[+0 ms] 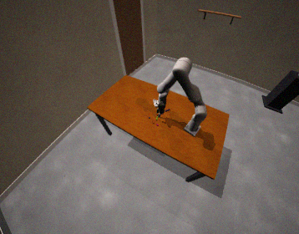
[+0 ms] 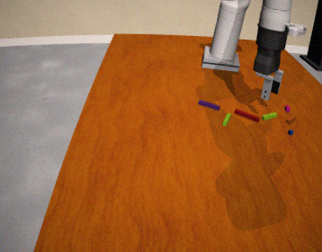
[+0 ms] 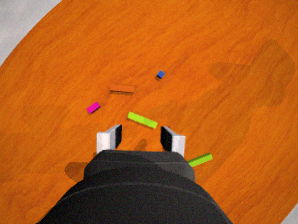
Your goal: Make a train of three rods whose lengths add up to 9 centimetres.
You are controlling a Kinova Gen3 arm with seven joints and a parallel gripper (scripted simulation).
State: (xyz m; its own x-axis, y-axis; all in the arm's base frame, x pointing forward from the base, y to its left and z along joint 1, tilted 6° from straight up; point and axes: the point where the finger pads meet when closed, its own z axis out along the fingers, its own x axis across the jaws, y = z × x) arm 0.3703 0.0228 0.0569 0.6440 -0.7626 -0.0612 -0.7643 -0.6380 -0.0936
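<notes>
Several rods lie on the orange table. In the exterior view there are a purple rod, a lime rod, a red rod, a second lime rod, a short magenta rod, an orange rod that barely stands out from the table, and a blue rod. They lie apart, at different angles. My gripper is open and empty, above the second lime rod. In the wrist view that lime rod lies just ahead of my fingers, with the magenta rod, the orange rod and the blue rod beyond.
The arm's base stands on the table behind the rods. The other lime rod shows to the right of my fingers in the wrist view. A dark stand is off the table on the right.
</notes>
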